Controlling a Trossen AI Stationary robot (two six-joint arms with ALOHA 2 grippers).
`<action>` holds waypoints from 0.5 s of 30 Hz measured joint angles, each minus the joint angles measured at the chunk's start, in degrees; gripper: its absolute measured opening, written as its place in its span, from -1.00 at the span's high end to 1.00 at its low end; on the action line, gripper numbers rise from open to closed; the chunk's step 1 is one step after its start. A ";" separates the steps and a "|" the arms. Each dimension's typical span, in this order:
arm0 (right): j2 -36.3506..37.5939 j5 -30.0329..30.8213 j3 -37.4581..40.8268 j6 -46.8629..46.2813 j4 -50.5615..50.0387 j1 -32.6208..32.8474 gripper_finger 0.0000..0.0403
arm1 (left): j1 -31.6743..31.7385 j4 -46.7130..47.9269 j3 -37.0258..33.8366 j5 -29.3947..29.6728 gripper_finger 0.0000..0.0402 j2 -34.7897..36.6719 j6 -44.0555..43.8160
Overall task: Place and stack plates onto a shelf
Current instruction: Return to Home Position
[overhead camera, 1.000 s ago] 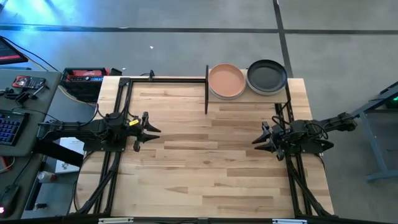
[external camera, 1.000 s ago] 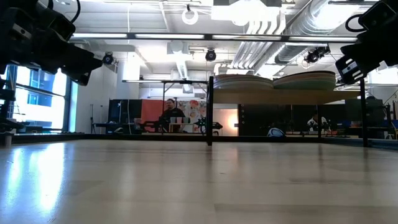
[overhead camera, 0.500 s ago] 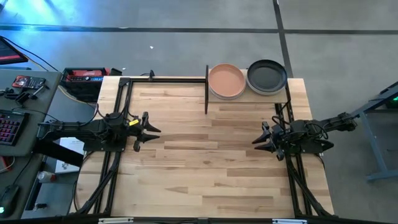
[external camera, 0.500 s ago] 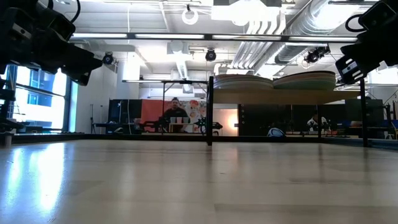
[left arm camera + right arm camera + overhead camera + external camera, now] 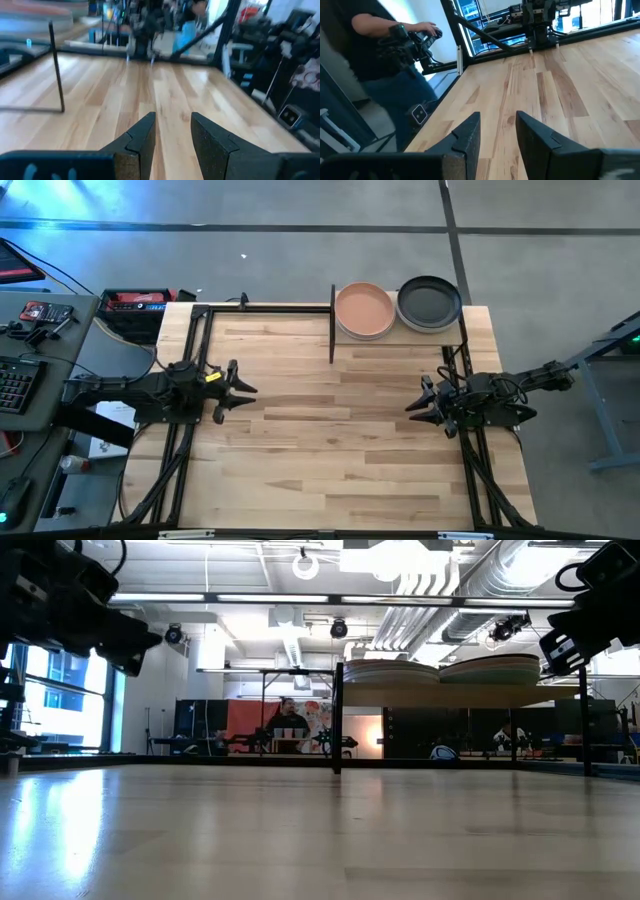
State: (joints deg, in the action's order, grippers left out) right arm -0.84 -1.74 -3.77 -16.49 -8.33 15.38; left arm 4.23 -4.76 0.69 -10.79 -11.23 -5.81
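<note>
Left claw [image 5: 245,388] and right claw [image 5: 412,408] part-open, empty — risk: a jolt shifts the 2 plate stacks [image 5: 363,310] on the shelf [image 5: 398,338].

right gripper [image 5: 498,116] fingers parted, above wooden tabletop [image 5: 570,100] | left arm [image 5: 540,20] at 12 o'clock, far side of table | person [image 5: 375,47] at 10 o'clock beside table edge, dark top, blue jeans, hand [image 5: 425,26] on dark gear

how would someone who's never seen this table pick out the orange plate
Look to the far edge of the wooden table, where a small raised shelf stands on the right arm's side. Two stacks sit side by side on it. The orange plate tops the one nearer the table's middle, while the stack beside it ends in a dark plate.
</note>
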 joint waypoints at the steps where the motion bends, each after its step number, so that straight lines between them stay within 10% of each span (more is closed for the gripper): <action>1: 0.00 0.00 0.00 0.00 -0.01 -0.01 0.46 | -0.15 0.27 0.00 -0.02 0.44 1.27 0.01; 15: 0.00 0.00 0.01 0.00 -0.01 -0.01 0.46 | -0.17 0.12 0.08 -0.04 0.44 10.95 0.03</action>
State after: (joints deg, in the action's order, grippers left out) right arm -0.84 -1.74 -3.75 -16.49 -8.33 15.37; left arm 4.05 -4.63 0.77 -10.83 -0.27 -5.78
